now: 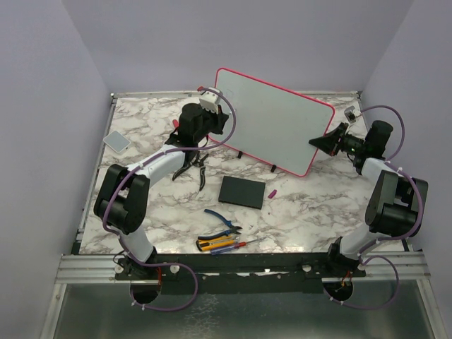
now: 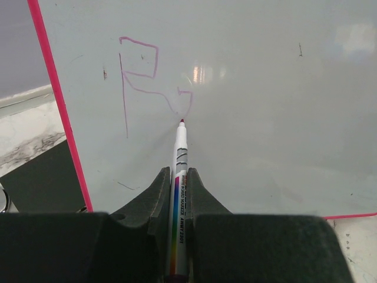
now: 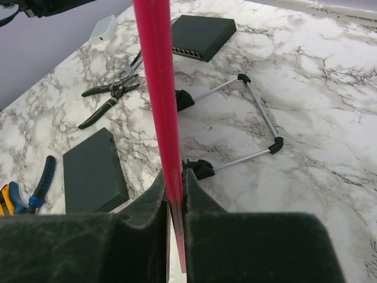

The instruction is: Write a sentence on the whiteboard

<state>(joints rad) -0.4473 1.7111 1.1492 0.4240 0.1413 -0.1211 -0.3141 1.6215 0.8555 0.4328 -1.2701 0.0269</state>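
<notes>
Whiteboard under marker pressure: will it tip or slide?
Probably tip-prone: the whiteboard stands tilted on a thin wire stand. Likely light and stiff, a thin panel. The right gripper clamped on its frame should steady it against the marker.

pink-framed whiteboard propped upright (sentence: few strokes)

Black slab, blue pliers, grey pad

Rear of the marker hides between the left fingers.
</notes>
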